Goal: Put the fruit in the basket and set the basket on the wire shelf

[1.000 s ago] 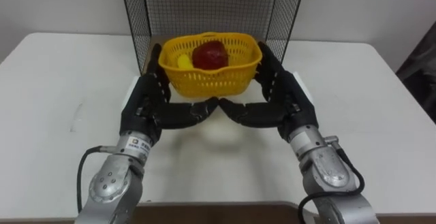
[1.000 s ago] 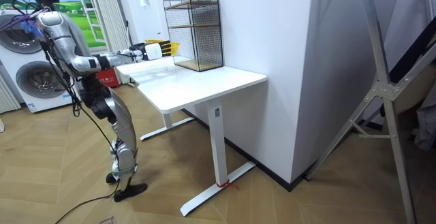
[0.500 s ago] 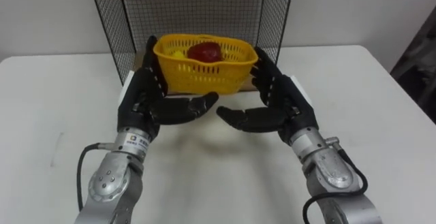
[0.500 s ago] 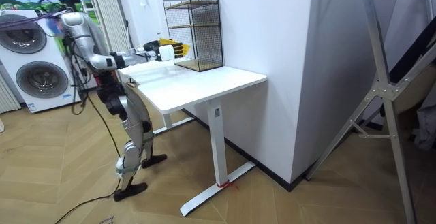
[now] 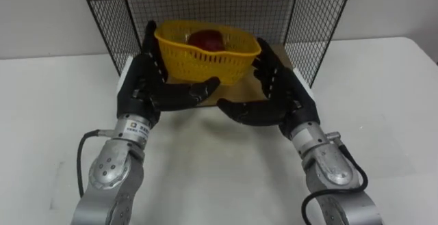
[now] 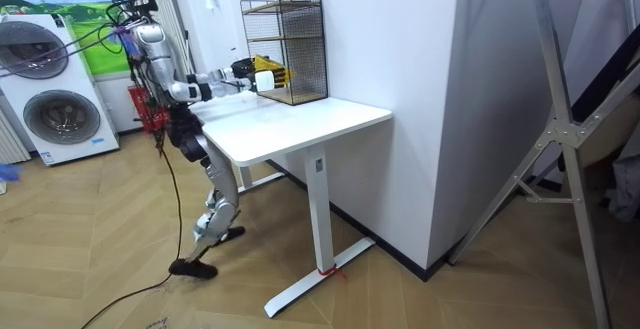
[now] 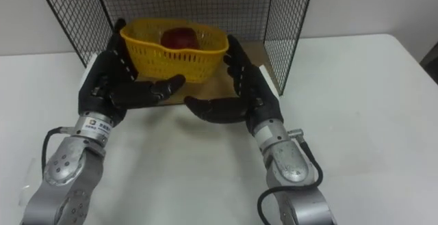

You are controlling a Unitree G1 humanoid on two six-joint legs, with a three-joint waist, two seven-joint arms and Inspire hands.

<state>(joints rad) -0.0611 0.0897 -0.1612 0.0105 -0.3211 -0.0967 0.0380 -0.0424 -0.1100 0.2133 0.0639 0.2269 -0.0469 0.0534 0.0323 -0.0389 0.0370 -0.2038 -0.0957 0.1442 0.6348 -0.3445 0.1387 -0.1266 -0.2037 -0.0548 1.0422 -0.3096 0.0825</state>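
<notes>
Left hand [image 5: 145, 91], right hand [image 5: 277, 96]: straight fingers press yellow plastic lattice basket [image 5: 205, 61] at 9 and 3 o'clock. Best: even squeeze, level push to 12 o'clock, into black wire shelf [image 5: 311, 20].

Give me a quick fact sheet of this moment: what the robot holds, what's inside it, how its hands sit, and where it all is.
carried: yellow basket, pressed between both hands
inside: a red fruit
left hand: open, flat against the basket's left side
right hand: open, flat against its right side
place: at the open front of the wire shelf, lower compartment, on the white table
set down: cannot tell
robot: stands at the table's edge, arms stretched toward the shelf
</notes>
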